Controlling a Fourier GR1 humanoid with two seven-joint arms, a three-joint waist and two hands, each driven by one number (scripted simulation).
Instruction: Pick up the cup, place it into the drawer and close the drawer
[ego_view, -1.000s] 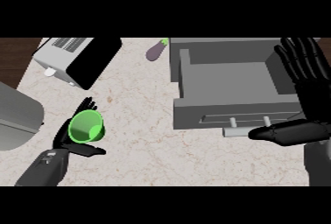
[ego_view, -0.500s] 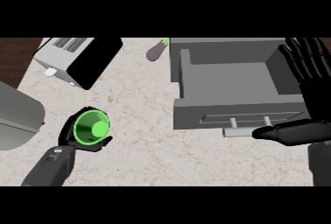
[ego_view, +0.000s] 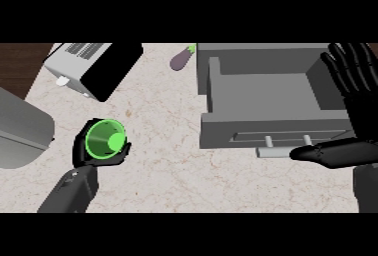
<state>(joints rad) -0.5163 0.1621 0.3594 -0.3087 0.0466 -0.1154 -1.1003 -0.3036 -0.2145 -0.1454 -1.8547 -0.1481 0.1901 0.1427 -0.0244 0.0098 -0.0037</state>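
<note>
Cup (ego_view: 105, 141) sits upright inside the left hand's (ego_view: 88, 159) curled fingers (ego_view: 122, 150).

I am looking down on a kitchen work area. The surface is a beige speckled stone-look countertop (ego_view: 162, 115), bordered at the far left by a strip of dark brown wood flooring (ego_view: 22, 65). A silver and black slotted toaster (ego_view: 88, 67) stands at the back left, and a small purple aubergine (ego_view: 181, 58) lies beside the grey open box-shaped drawer (ego_view: 273, 105) with its pale bar handle (ego_view: 277, 151). A large grey rounded metal vessel (ego_view: 21, 130) sits at the left edge.
</note>
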